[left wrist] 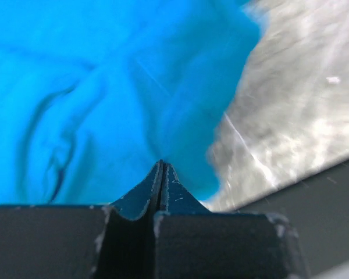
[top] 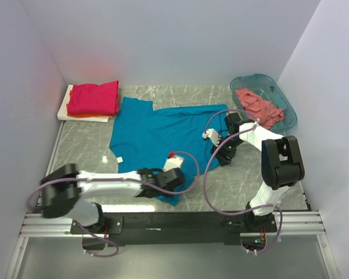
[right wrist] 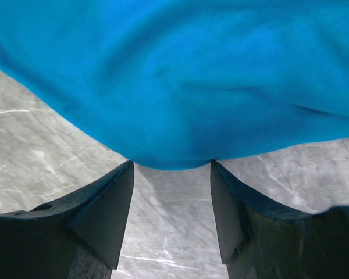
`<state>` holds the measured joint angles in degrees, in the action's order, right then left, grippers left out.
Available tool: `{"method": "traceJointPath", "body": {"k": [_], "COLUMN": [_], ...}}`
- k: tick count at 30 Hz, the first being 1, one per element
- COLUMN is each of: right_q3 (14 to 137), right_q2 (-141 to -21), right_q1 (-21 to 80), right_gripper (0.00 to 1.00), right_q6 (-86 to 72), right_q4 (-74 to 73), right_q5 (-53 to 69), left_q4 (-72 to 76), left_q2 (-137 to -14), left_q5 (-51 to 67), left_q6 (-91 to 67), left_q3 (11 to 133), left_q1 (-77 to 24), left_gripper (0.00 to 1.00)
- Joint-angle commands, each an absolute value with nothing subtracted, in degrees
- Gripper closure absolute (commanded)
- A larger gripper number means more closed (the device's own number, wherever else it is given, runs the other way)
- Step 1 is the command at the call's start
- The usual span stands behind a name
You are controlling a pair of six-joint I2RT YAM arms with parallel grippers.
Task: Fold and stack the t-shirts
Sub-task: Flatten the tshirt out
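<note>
The left pincer (left wrist: 161, 165) clamps the near hem of the teal shirt (top: 157, 131) while the right pincer (right wrist: 171, 168), jaws wide, straddles its right edge, apparently setting up a fold.

Matt cloth teal-blue t-shirt (top: 157, 131); glossy marbled table (top: 81, 151) (stone-look); translucent plastic basket (top: 282, 93).
</note>
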<state>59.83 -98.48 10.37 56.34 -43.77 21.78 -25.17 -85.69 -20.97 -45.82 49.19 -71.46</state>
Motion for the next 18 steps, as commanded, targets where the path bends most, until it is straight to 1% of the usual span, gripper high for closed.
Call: {"method": "traceJointPath", "body": {"k": [1, 2, 3, 5, 6, 7, 8, 11, 15, 18], "right_q3": [59.42, 59.33, 59.33, 59.59, 59.85, 60.46, 60.73, 62.48, 68.89, 76.44], "right_q2": [-99.84, -99.93, -100.02, -100.55, -100.81, -100.64, -100.46, -97.04, -91.77, -93.85], "right_q1": [11.51, 12.21, 12.48, 13.79, 14.06, 14.15, 14.24, 14.33, 16.33, 20.37], "right_gripper": [0.39, 0.4, 0.47, 0.58, 0.76, 0.86, 1.0, 1.0, 1.0, 1.0], "right_q6": [55.2, 54.93, 54.67, 53.88, 53.44, 53.09, 52.82, 52.38, 50.72, 48.53], "right_q4": [-40.87, -40.7, -40.61, -40.95, -41.65, -41.92, -42.27, -44.2, -49.9, -53.95], "right_q5": [19.69, 19.69, 19.77, 19.95, 20.73, 21.26, 21.7, 22.5, 22.94, 21.8], "left_q4": [-25.76, -25.49, -25.14, -24.7, -24.61, -24.7, -25.05, -27.5, -30.84, -32.52], "left_q2": [-76.04, -73.24, -72.08, -69.54, -68.83, -68.21, -67.16, -64.61, -59.25, -54.94], "left_q5": [-22.42, -22.15, -21.89, -21.53, -21.53, -21.71, -22.32, -23.64, -27.23, -29.09], "left_q6": [-49.39, -49.74, -50.36, -50.97, -51.5, -51.5, -51.68, -52.38, -53.43, -53.61], "left_q3": [45.8, 45.01, 43.78, 42.9, 42.37, 42.28, 42.19, 42.45, 42.54, 41.93], "left_q1": [-71.72, -71.72, -71.63, -71.54, -71.54, -71.54, -71.46, -71.46, -71.46, -71.02], "left_gripper": [1.0, 1.0, 1.0, 1.0, 1.0, 1.0, 1.0, 1.0, 1.0, 1.0]}}
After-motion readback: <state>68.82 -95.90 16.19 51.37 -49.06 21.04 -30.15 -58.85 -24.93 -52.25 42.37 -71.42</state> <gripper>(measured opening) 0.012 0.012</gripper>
